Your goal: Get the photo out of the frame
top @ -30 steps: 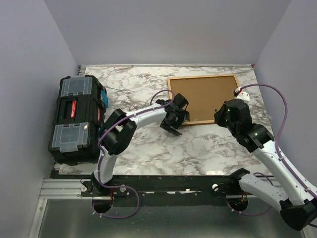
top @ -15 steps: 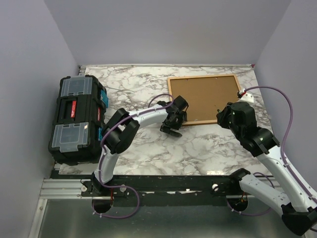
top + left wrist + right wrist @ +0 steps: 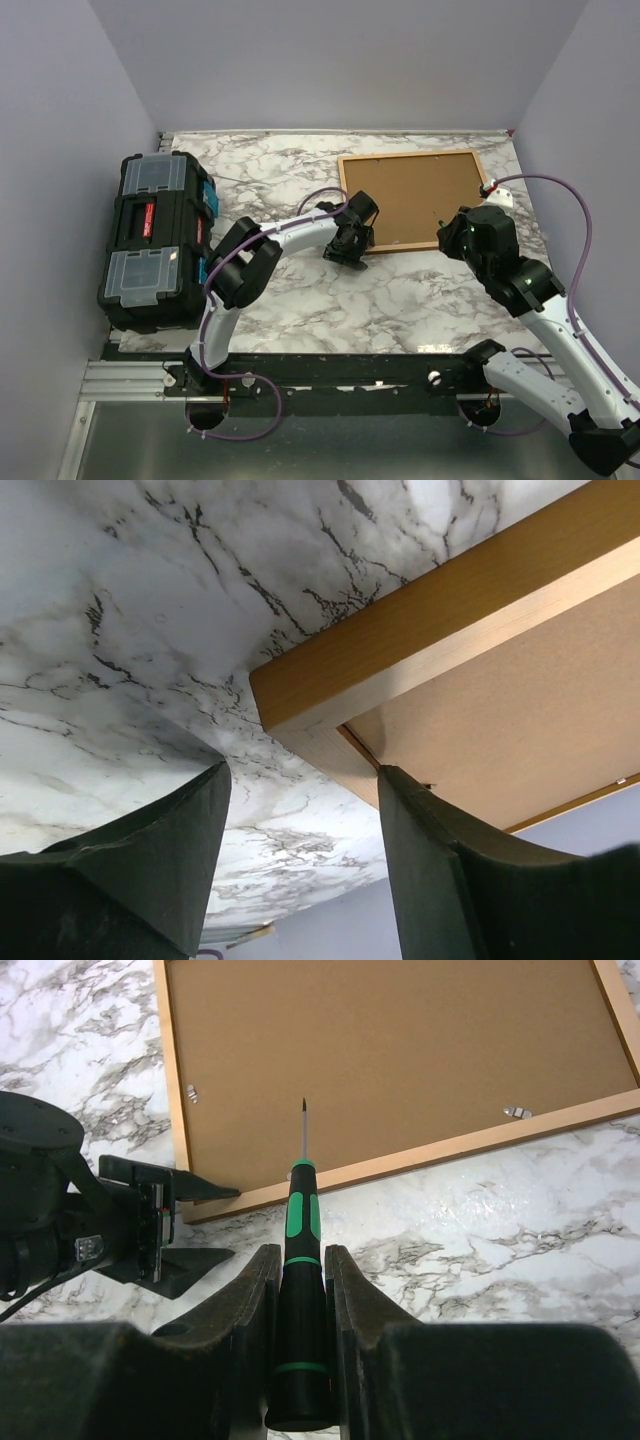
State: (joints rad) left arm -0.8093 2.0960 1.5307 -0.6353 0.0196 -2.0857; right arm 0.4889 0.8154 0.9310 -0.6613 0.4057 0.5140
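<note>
The orange-brown frame (image 3: 410,155) lies face down on the marble table, its brown backing board (image 3: 410,198) facing up. The photo is hidden. My left gripper (image 3: 352,250) is open at the frame's near-left corner. In the left wrist view (image 3: 300,775) that frame corner (image 3: 400,630) sits between the fingers, with the right finger (image 3: 430,860) in front of the backing board (image 3: 520,710). My right gripper (image 3: 302,1252) is shut on a black-and-green screwdriver (image 3: 302,1210). The screwdriver tip points over the backing board (image 3: 400,1050), near the frame's near rail (image 3: 450,1150).
A black toolbox (image 3: 155,240) stands at the table's left edge. Small metal clips (image 3: 517,1112) (image 3: 191,1092) sit on the backing by the frame rails. The left gripper (image 3: 190,1220) shows in the right wrist view. Grey walls enclose the table on three sides.
My left gripper has closed in on the frame's near-left corner. My right arm shifted slightly right and nearer early on, then held still with the screwdriver.
</note>
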